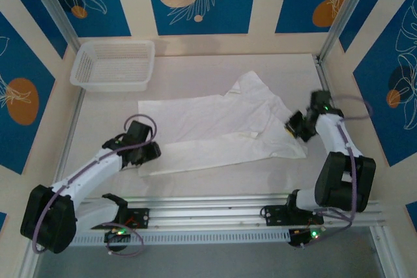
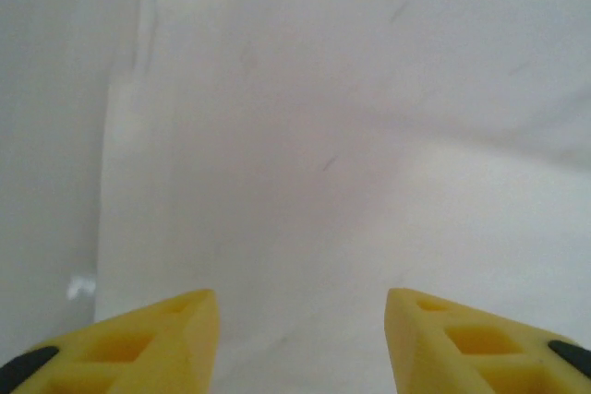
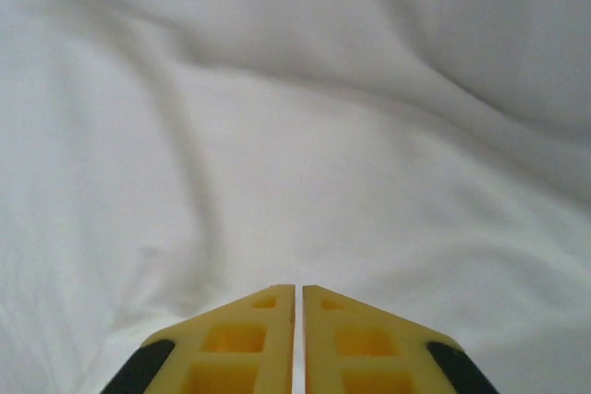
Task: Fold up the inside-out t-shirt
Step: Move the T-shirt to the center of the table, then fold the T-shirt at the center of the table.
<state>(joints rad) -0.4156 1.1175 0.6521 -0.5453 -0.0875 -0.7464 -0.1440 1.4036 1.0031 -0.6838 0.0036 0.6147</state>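
The left pincer sits at the near left corner of the t-shirt. Its own camera shows its yellow fingers standing well apart, with only flat cloth lying beyond them, so it has hold of nothing. The right pincer is over the right end of the shirt. In its wrist view the jaws are drawn together to a thin slit, and no cloth shows caught in that slit.

The t-shirt lies spread across the middle and right of the desk, its long side running left to right, with one part sticking out toward the far side right of the middle. Along the near edge the cloth looks doubled over into a long strip. The basket stands well apart in the far left corner, not touching the shirt.

The shirt should handle as light, limp cotton. It will not keep any shape of its own, and it will sag in the middle when lifted at two points and drag wrinkles along if pulled flat over the desk. It is not fragile or slippery, but a thin pinch may catch only the top layer and let the lower one fall away. The best holds seem to be the corners: the near left corner under the left pincer and the matching one at the right end. Each should be taken through all layers, with the cloth kept lightly taut between the two.
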